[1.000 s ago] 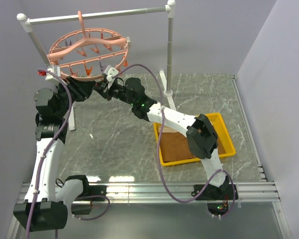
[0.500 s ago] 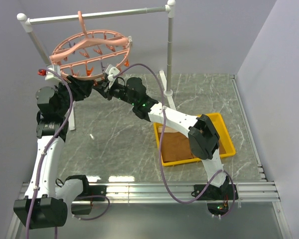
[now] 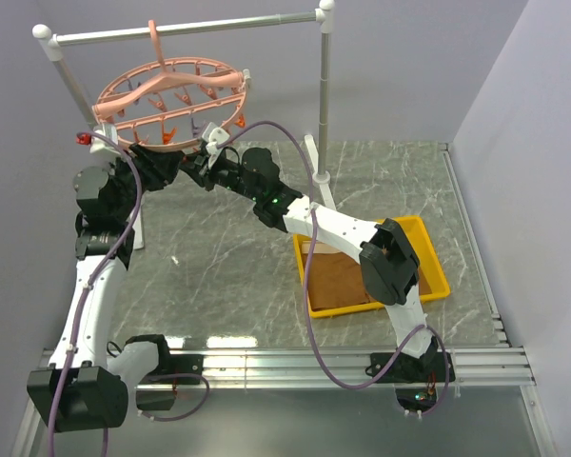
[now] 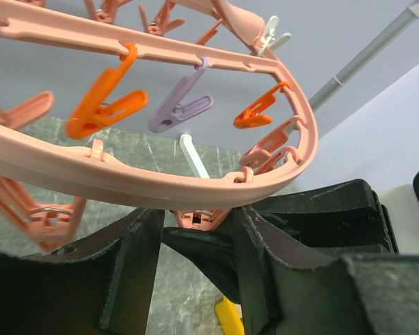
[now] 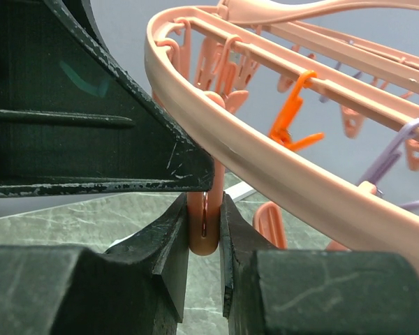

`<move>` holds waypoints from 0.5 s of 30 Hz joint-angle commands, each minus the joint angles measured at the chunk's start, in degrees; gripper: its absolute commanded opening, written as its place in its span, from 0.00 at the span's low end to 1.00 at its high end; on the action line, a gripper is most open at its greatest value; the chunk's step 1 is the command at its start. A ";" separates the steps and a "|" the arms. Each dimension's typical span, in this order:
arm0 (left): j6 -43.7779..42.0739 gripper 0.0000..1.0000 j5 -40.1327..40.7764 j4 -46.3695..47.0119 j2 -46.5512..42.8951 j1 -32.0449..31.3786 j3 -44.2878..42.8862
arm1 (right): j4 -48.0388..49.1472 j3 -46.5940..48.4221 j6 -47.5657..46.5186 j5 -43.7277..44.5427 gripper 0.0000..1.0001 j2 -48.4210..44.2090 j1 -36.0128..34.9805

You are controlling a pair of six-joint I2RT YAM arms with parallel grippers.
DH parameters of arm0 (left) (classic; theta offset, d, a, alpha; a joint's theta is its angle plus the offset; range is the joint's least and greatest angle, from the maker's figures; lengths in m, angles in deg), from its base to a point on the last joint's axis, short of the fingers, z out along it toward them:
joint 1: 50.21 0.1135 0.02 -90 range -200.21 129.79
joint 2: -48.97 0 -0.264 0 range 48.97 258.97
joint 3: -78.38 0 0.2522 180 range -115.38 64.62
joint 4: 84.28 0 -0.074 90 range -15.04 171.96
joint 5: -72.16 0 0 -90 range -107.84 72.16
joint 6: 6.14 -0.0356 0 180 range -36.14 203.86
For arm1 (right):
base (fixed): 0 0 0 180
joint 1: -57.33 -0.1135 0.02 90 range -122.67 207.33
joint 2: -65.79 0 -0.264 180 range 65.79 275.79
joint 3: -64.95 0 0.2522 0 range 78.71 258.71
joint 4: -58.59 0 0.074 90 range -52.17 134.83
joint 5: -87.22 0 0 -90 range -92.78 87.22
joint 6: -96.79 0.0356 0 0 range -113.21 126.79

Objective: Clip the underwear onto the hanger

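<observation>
Noted left arm (image 3: 88, 286) rising from lower left, bent rightward at upper left of top view. Found left gripper (image 4: 195, 234) with jaws partly open. Noted right arm (image 3: 338, 228) stretched diagonally from lower right to upper left. Found right gripper (image 5: 204, 218) pinched tight on a clip (image 5: 202, 244), close beside left gripper.

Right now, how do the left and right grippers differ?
Grip: the right gripper is shut on a pink clip, while the left gripper is open and pinches nothing.
Approach: the left gripper reaches in from the left of the hanger, the right gripper from the right.
Shared: both sit just under the hanger's near rim, and neither holds the underwear.
</observation>
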 commanded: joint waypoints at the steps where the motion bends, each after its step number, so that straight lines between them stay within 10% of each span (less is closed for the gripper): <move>1: 2.60 0.49 1.88 8.94 -0.12 -0.01 1.38 | 2.04 -0.70 0.02 -2.23 0.00 -3.58 -0.96; 15: 3.13 0.43 4.70 9.21 1.20 0.08 0.95 | 2.47 -0.79 -0.34 -2.23 0.00 -3.49 -1.32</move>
